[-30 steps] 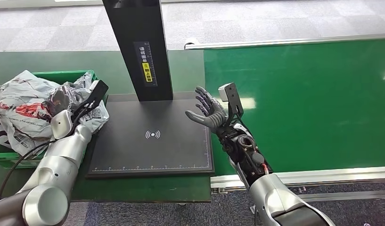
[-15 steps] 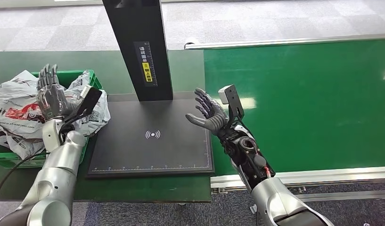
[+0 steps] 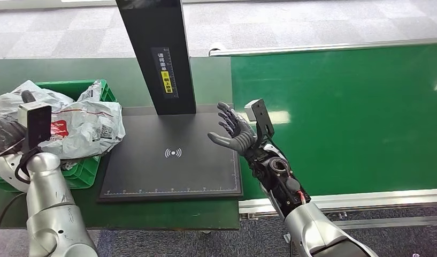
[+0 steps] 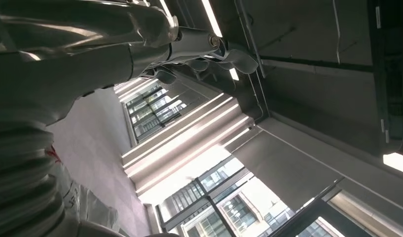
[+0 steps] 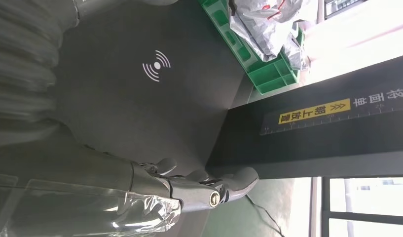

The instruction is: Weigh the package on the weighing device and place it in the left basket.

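Grey plastic-wrapped package (image 3: 82,126) lies in green basket (image 3: 87,171) at the bench's left edge. Right hand (image 3: 235,134), fingers apart, hovers over scale platform (image 3: 173,166). Left hand's (image 4: 209,49) finger state cannot be told.

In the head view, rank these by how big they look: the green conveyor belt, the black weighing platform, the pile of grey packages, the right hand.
1. Green conveyor belt, clearly largest.
2. Black weighing platform.
3. Pile of grey packages, partly hidden by the left arm, so its full extent is unsure.
4. Right hand, smallest.
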### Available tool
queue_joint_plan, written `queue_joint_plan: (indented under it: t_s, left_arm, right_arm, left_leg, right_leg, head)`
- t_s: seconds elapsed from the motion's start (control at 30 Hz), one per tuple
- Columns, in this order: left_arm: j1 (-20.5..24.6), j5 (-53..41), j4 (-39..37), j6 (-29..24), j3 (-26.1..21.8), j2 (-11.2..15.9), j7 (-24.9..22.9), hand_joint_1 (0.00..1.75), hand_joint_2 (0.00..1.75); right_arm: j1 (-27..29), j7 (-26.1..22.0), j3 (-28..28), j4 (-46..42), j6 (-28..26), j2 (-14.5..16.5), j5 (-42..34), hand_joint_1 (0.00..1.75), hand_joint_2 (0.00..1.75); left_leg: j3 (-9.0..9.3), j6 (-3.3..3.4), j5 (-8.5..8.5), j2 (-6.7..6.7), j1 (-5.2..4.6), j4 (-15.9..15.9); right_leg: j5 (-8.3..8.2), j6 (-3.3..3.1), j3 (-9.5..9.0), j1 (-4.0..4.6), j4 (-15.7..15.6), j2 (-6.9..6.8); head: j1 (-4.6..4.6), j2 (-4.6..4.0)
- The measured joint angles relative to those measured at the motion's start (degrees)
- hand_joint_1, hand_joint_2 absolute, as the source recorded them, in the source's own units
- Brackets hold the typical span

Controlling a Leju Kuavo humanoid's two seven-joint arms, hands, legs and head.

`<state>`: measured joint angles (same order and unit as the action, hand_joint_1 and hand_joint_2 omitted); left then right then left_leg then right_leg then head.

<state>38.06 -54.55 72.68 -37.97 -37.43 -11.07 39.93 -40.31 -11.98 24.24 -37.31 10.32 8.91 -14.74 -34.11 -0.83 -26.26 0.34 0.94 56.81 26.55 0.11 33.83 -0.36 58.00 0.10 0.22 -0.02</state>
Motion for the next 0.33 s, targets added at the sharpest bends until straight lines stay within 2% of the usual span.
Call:
queue_joint_plan:
  t_s: [0.17, 0.33]
  left_arm:
    - [-0.5, 0.9, 3.0, 0.0, -0.1, -0.6, 0.0, 0.00, 1.75]
    - [-1.5, 8.1, 7.4, 0.0, 1.4, -1.4, 0.0, 0.00, 1.75]
  right_arm:
    - [0.0, -0.1, 0.1, 0.0, 0.0, 0.0, 0.0, 0.00, 1.75]
    - [0.0, -0.6, 0.4, 0.0, 0.0, 0.0, -0.3, 0.00, 1.75]
  left_leg:
    - [0.00, 0.00, 0.00, -0.01, -0.01, 0.0]
    - [0.00, 0.00, 0.00, -0.01, 0.00, 0.0]
  right_leg:
    - [0.00, 0.00, -0.01, -0.01, 0.0, 0.00]
    - [0.00, 0.00, 0.02, 0.00, 0.0, 0.00]
  head:
    - [0.00, 0.01]
    - [-0.01, 0.01]
